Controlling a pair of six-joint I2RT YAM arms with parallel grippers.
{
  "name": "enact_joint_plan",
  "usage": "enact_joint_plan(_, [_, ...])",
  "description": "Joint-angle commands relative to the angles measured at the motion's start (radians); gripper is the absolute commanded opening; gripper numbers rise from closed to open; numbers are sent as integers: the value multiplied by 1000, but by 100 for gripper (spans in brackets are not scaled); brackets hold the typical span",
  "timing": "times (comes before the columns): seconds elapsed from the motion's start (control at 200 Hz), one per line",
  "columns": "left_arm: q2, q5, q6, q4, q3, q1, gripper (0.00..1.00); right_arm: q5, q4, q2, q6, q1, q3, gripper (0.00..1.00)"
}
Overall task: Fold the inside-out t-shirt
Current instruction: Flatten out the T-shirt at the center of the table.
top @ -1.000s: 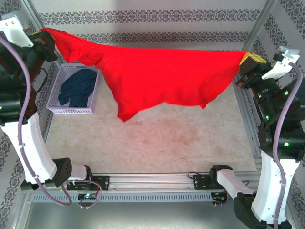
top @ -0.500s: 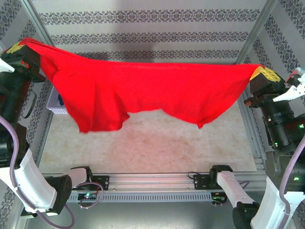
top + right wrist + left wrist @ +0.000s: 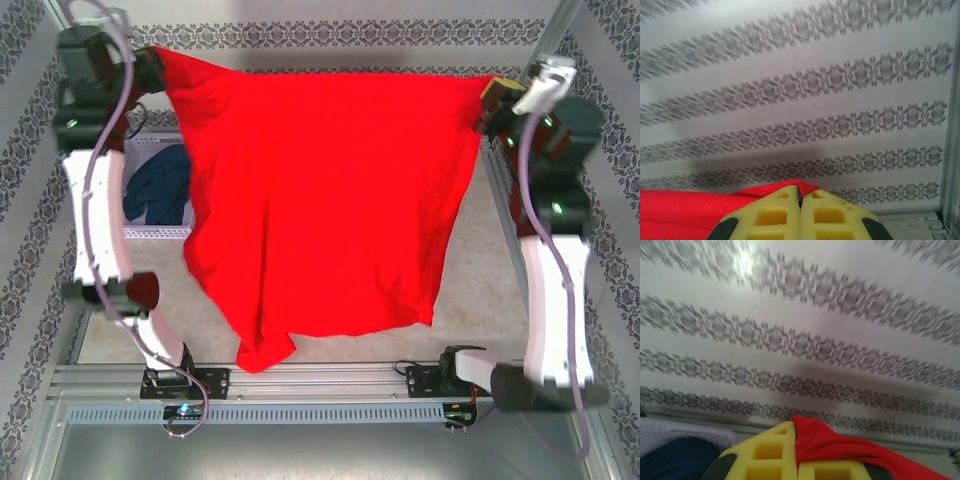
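Observation:
The bright red t-shirt (image 3: 320, 200) hangs stretched between both raised arms, plain red facing the top camera, its lower edge drooping to the near rail. My left gripper (image 3: 158, 58) is shut on the shirt's top left corner at the back left; its yellow pads (image 3: 771, 452) pinch a red fold (image 3: 825, 442). At the back right, my right gripper (image 3: 487, 95) is shut on the top right corner, and red cloth (image 3: 685, 210) pokes out between its yellow pads (image 3: 820, 212) and runs off to the left.
A white basket (image 3: 150, 228) holding a dark navy garment (image 3: 160, 185) stands at the left, partly behind the shirt. The patterned back wall (image 3: 330, 40) is close behind both grippers. Aluminium frame posts rise at the back corners.
Both arms swung down and toward the back wall, moving closer together. The shirt went from a wide, shallow drape to a long sheet hanging down over the table to the near rail.

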Motion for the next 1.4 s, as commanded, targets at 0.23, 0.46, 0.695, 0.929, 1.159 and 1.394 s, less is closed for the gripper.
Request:
enact_joint_plan(0.23, [615,-94,12,36,422,-65,58,126,24,633,-37,27,248,38])
enact_joint_plan(0.46, [524,-93,-75,-108,284,-80,81,97,-257,519,-8,59,128,53])
enact_joint_plan(0.695, [-27,36,-222,226,-657,-192,81,223,-348,120,136,305,-549,55])
enact_joint_plan(0.929, [-424,31,-268,346,-1306,-378,82,373,-424,-73,410,589,-918,53])
enact_joint_plan(1.159, [-342,116,-245,461,-1381,-640,82,363,-285,31,493,621,-1036,51])
enact_joint_plan(1.394, [-89,99,-251,578,-1350,-699,82,367,-240,109,431,540,-1006,23])
